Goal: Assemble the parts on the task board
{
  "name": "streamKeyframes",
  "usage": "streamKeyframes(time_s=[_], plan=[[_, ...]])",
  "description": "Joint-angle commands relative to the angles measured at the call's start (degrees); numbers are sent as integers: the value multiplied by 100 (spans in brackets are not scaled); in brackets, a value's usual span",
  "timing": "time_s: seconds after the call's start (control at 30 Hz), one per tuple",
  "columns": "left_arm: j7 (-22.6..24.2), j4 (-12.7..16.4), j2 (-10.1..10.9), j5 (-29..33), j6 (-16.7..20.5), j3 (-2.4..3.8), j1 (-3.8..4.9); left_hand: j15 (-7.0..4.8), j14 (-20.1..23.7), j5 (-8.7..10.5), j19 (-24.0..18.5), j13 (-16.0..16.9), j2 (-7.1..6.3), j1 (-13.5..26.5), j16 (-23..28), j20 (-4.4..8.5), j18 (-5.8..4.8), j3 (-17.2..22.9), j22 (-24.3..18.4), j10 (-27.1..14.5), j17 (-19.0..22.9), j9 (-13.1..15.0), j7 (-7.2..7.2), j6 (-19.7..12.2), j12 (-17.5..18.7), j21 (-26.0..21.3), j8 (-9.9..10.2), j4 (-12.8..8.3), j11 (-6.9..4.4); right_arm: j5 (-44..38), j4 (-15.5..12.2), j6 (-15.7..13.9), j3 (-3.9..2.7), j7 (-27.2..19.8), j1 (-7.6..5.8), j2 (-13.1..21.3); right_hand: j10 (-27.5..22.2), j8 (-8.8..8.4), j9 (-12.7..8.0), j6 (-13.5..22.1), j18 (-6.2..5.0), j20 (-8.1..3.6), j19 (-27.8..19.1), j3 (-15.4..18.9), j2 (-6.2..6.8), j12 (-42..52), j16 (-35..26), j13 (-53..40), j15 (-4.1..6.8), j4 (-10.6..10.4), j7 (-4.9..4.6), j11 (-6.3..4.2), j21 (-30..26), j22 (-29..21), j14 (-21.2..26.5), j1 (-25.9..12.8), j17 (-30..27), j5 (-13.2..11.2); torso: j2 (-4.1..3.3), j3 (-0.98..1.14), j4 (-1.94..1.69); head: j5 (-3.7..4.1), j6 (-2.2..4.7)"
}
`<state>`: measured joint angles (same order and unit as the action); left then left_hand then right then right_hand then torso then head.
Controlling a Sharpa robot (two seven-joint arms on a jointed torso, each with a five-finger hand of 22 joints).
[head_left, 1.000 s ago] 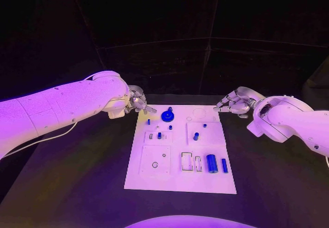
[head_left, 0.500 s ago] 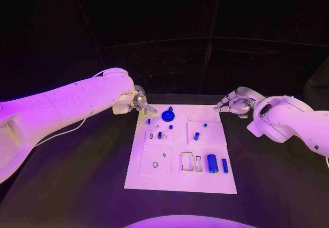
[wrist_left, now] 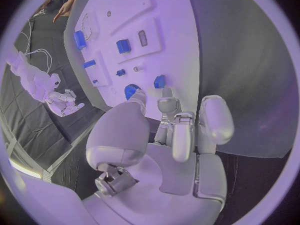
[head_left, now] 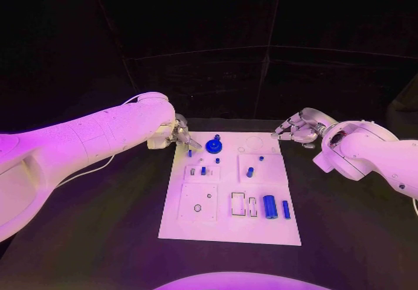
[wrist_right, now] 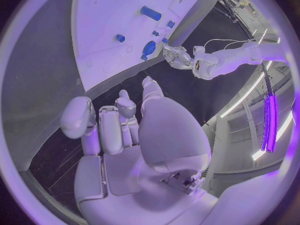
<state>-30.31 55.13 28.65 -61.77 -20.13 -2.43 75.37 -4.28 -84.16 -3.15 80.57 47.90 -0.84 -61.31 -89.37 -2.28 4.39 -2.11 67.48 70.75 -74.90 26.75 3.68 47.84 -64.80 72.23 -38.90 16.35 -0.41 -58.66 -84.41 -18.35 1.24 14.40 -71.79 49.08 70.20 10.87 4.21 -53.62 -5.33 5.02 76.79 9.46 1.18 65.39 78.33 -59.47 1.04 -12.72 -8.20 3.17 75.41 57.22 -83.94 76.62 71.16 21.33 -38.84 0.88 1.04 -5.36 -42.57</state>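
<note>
Bench (head_left: pixel 87 241) first, since it's the biggest thing going: black, with the white task board (head_left: pixel 261 232) lying flat in the middle so both arms can reach it from either side. Most of the blue parts sit on the board's far half and right side. There's a round blue knob-like part (head_left: pixel 213 145) near the far edge, a fat blue cylinder (head_left: pixel 269 207) and a slimmer blue bar (head_left: pixel 285 209) next to the rectangular slots near the front right, and a few tiny blue pegs (head_left: pixel 249 173) standing mid-board. The left hand (head_left: pixel 179 134) hangs over the board's far left corner, just beside that round part, fingers loosely curled and apart with nothing in them, so I'd guess it's lining up for a pick there. The right hand (head_left: pixel 298 130) hovers off the far right corner, also holding nothing, fingers half-curled, probably parked out of the way.
</note>
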Motion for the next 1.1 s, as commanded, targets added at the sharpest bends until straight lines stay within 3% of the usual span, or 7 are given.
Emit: streamKeyframes(time_s=[0.03, 0.6, 1.1], plan=[[-4, -7, -13, -62, -92, 2, -5, 19, -570, 10, 39, 6, 50, -25, -33, 9, 68, -41, 10, 38, -1448, -12, 8, 47, -22, 33, 29, -11, -4, -13, -14, -118, -3, -71, -12, -3, -20, 25, -6, 51, -58, -28, -4, 27, -29, -9, -39, 5, 26, -1, 6, 4, -37, -7, -218, 6, -5, 16, 3, 2, -4, -1, -3], [-16, 47, 6, -100, -205, -3, -25, 7, -569, -14, 48, -6, 180, -305, -32, 20, 65, -79, 33, 34, -1445, -66, -7, 114, -37, 35, 20, -105, -18, -12, -1, -113, -3, -63, -12, -2, -17, 34, -5, 48, -58, -29, -2, 33, -32, -1, -39, -2, 26, -4, 7, 2, -38, -7, -220, 14, -2, 37, 4, 0, -4, 13, -11], [-21, 72, 26, -87, -240, -4, -27, -16, -570, -17, 53, 37, 376, -624, -34, 39, 64, 42, 49, 57, -1449, -49, -43, 189, -87, 27, -90, -272, -48, -12, 9, -104, -3, -68, -12, -18, -11, 43, -3, 43, -58, -30, 0, 37, -37, 8, -39, -11, 28, -5, 9, 0, -39, -6, -221, 25, 1, 55, -2, 1, -4, 15, -20]])
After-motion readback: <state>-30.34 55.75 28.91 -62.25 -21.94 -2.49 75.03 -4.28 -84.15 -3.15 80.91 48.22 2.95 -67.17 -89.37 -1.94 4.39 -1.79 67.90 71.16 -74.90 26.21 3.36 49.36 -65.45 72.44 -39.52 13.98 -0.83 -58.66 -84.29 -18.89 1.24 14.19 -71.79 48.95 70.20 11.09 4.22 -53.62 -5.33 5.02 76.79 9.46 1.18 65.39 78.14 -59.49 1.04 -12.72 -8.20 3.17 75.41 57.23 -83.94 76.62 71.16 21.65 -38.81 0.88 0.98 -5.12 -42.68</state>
